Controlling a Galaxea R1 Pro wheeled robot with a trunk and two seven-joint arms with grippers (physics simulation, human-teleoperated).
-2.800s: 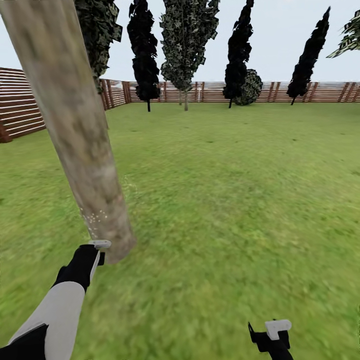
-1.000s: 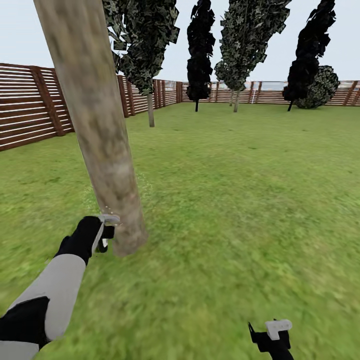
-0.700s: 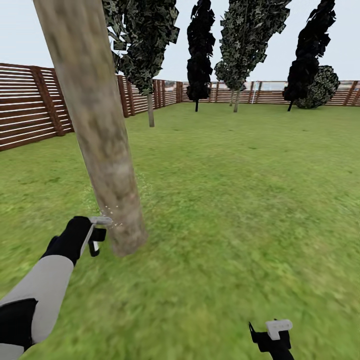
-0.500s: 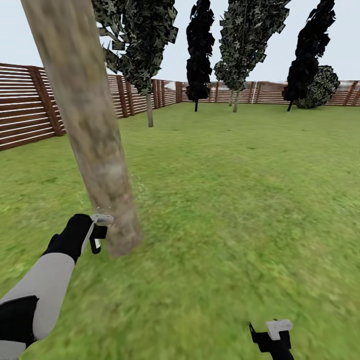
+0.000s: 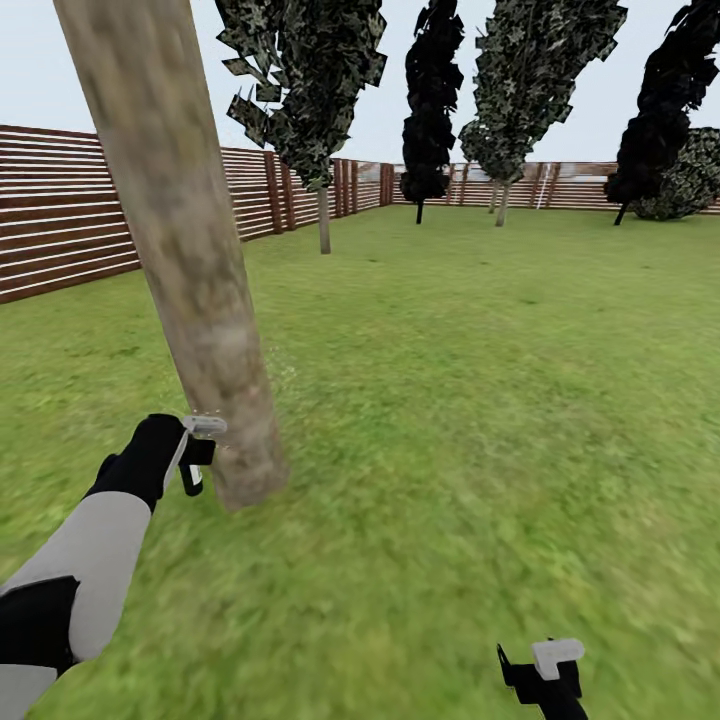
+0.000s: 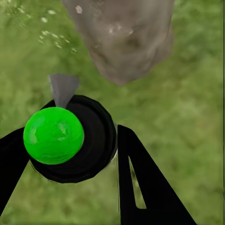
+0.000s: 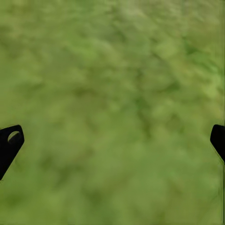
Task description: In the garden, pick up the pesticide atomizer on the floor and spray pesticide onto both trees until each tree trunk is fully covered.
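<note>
A thick pale grey-brown tree trunk rises slanted at the left of the head view, its base meeting the lawn. My left gripper is low beside that base, shut on the pesticide atomizer, a black round body with a bright green ball on top. Its grey nozzle points toward the trunk's foot. A few pale pesticide specks drift over the grass near the trunk. My right gripper hangs low at the right, open over bare lawn, with only its black fingertips at the edges of its wrist view.
A green lawn stretches ahead and to the right. The brown slat fence runs along the left and back. A tree with a thin pale stem stands near the fence, and dark columnar trees line the back.
The head view has turned, so the far trees sit further right in the picture. My left gripper with the atomizer stays by the trunk's foot, slightly raised. The right gripper is unchanged.
</note>
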